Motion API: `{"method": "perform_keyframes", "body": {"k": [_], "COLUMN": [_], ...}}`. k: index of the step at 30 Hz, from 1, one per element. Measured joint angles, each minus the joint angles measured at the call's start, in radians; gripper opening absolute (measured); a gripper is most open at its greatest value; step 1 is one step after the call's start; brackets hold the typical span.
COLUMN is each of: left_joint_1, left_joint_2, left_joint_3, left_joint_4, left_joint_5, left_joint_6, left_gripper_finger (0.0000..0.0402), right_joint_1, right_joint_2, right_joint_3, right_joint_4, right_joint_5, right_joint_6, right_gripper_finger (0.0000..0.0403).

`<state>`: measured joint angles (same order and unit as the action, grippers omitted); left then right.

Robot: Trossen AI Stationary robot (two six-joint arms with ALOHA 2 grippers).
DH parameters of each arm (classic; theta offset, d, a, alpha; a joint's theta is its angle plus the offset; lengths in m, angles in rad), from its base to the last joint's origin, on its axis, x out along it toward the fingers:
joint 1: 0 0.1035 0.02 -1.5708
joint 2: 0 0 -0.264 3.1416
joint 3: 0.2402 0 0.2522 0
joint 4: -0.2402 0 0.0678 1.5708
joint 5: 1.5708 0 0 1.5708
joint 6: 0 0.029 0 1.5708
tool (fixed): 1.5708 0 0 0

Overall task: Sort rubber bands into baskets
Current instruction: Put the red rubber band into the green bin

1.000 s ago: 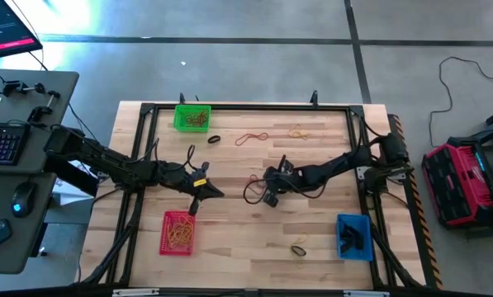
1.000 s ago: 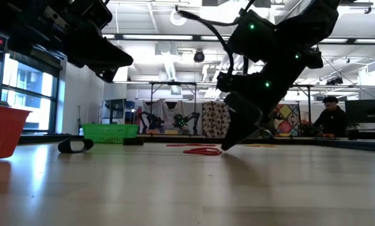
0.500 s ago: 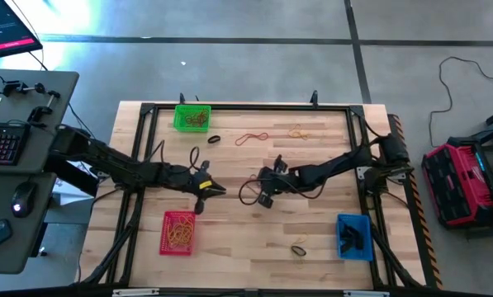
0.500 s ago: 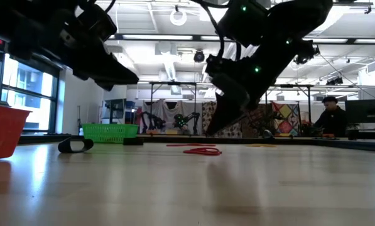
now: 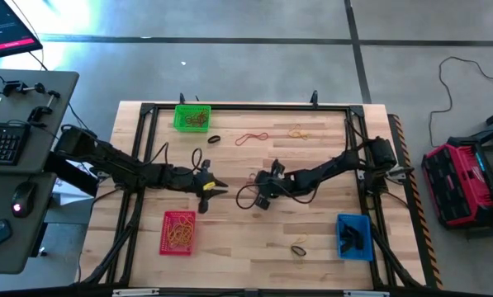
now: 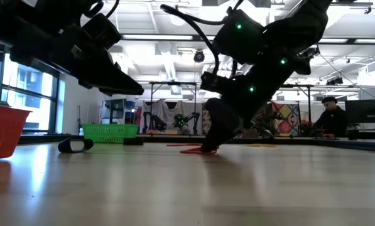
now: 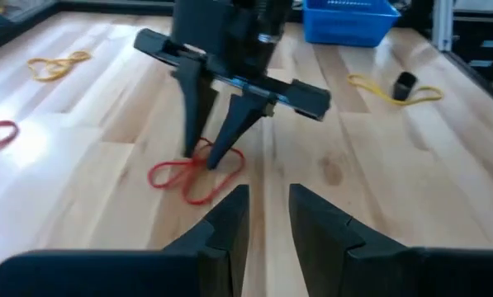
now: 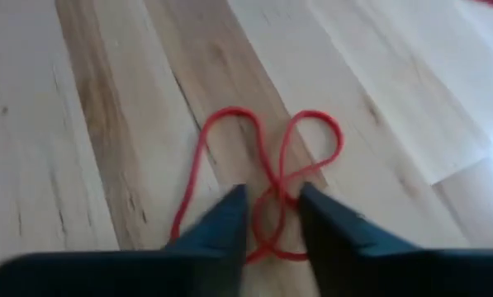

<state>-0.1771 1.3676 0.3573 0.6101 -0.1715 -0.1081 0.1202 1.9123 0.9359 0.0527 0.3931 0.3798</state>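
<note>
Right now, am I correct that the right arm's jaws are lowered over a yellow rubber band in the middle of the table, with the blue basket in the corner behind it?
Not quite: the band is red, not yellow. The right wrist view shows the right gripper with its jaws straddling a twisted red rubber band on the wood. The rest stands: the high view shows it mid-table, with the blue basket in the corner on the right arm's side.
</note>
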Motion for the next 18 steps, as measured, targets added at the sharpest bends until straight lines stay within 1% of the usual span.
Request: {"method": "perform_keyframes", "body": {"k": [2,3,4,7,11,16,18], "left_joint_1": [0.000,0.000,0.000,0.000,0.000,0.000,-0.001], "left_joint_2": [0.003,0.003,0.003,0.012,0.049,0.131,0.169], "left_joint_3": [0.000,0.001,0.005,0.024,0.072,0.145,0.175], "left_joint_4": [0.002,0.002,0.000,0.000,-0.012,-0.058,-0.073], "left_joint_5": [-0.014,-0.021,-0.025,-0.030,-0.025,-0.028,-0.050], "left_joint_6": [0.016,0.022,0.024,0.059,0.114,0.146,0.146], "left_gripper_finger": [0.0081,0.0081,0.0081,0.0081,0.0086,0.0103,0.0114], "right_joint_1": [-0.001,-0.002,-0.002,0.000,0.016,0.052,0.066], "right_joint_2": [-0.004,-0.008,-0.012,-0.023,-0.022,-0.022,-0.022], "right_joint_3": [-0.002,-0.002,-0.002,-0.001,0.000,0.000,0.000], "right_joint_4": [0.012,0.017,0.028,0.068,0.155,0.255,0.276], "right_joint_5": [-0.001,-0.002,-0.001,-0.013,-0.035,-0.057,-0.061], "right_joint_6": [-0.028,-0.041,-0.050,-0.069,-0.136,-0.208,-0.224], "right_gripper_finger": [0.0040,0.0021,0.0013,0.0019,0.0003,0.0002,0.0002]}}
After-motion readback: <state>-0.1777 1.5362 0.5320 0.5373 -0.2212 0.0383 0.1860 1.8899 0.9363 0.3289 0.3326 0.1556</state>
